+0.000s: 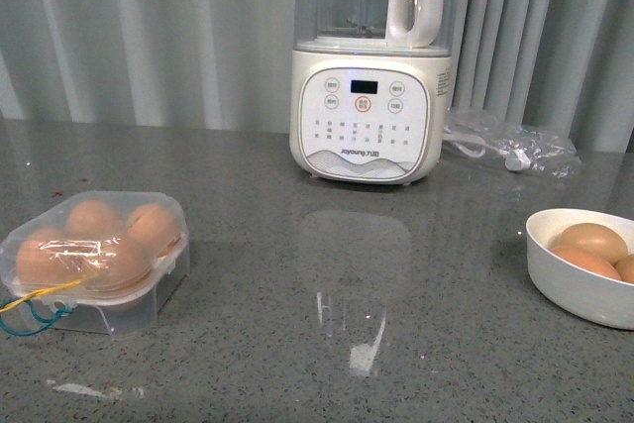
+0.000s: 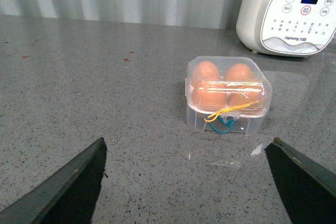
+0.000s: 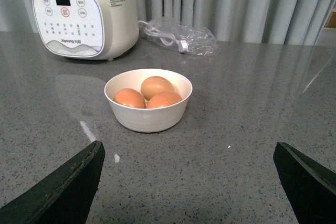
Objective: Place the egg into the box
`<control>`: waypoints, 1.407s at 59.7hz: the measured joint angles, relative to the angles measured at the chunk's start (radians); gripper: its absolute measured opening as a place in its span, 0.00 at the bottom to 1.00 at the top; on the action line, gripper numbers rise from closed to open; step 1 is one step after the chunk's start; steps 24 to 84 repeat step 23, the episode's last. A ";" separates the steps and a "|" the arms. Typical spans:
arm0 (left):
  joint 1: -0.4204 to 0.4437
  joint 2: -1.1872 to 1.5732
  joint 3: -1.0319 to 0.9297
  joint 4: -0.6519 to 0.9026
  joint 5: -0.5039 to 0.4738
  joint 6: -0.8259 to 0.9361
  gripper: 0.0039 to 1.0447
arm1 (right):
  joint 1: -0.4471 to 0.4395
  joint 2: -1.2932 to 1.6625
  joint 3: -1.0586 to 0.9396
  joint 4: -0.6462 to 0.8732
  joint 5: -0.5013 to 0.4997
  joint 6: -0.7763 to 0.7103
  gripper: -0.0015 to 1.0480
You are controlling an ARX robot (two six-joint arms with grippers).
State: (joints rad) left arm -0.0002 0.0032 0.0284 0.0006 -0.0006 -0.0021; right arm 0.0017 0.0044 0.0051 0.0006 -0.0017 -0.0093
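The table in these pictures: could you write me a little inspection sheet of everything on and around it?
Surface: grey speckled table, glossy, a few small flecks.
Job's things: clear box, lid shut, four brown eggs inside; white bowl holds three more eggs.
Clutter: white blender at the back.
Grippers: left gripper and right gripper both open, dark fingers wide apart, holding nothing.
Cables: white cord in a clear plastic bag beside the blender; blue-yellow cord on the box.
Surroundings: pale pleated curtain.
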 joint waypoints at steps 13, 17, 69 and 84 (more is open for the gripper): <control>0.000 0.000 0.000 0.000 0.000 0.000 0.94 | 0.000 0.000 0.000 0.000 0.000 0.000 0.93; 0.000 0.000 0.000 0.000 0.000 0.000 0.94 | 0.000 0.000 0.000 0.000 0.000 0.000 0.93; 0.000 0.000 0.000 0.000 0.000 0.000 0.94 | 0.000 0.000 0.000 0.000 0.000 0.000 0.93; 0.000 0.000 0.000 0.000 0.000 0.000 0.94 | 0.000 0.000 0.000 0.000 0.000 0.000 0.93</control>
